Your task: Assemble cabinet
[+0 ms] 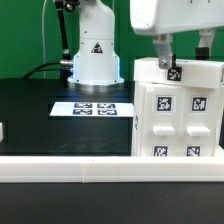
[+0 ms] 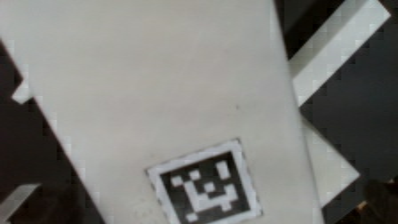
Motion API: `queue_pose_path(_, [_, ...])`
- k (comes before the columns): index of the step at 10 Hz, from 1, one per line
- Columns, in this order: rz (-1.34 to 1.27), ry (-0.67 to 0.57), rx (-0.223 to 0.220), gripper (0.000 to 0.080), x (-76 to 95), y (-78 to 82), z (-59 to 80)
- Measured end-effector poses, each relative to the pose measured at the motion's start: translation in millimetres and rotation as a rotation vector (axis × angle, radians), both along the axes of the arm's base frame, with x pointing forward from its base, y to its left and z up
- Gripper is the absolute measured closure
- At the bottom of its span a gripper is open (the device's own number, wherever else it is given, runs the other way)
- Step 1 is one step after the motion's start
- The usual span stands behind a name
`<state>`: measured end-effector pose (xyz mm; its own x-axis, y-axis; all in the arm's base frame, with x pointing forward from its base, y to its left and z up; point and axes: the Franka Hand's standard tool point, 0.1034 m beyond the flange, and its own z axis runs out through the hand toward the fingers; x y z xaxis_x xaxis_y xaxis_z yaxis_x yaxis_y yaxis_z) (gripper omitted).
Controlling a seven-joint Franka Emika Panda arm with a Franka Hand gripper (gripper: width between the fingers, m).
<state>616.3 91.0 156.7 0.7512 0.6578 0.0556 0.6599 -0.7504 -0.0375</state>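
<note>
We see the cabinet (image 1: 178,108) standing upright at the right of the exterior frame on the black tabletop (image 1: 40,115), with the tool (image 1: 171,62) right at its top edge by a tag; its fingers are apart, but we cannot tell whether they are clamped on the panel. The wrist view shows a white tagged panel (image 2: 169,110) across the middle of the frame, tilted. We judge a shallow or off-centre hold risks tipping the cabinet or skewing a part, since the contact sits so high.
</note>
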Motion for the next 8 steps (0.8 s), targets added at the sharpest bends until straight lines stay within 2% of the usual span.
queue_pose_path(3, [-0.008,0.001,-0.002,0.0002,-2.2,-2.2,-3.5])
queue_pose_path(5, [-0.014,0.001,-0.002,0.0245,-1.8,-4.8,-3.4])
queue_pose_path(8, [-0.054,0.003,-0.002,0.0242,-1.7,-5.7,-3.5])
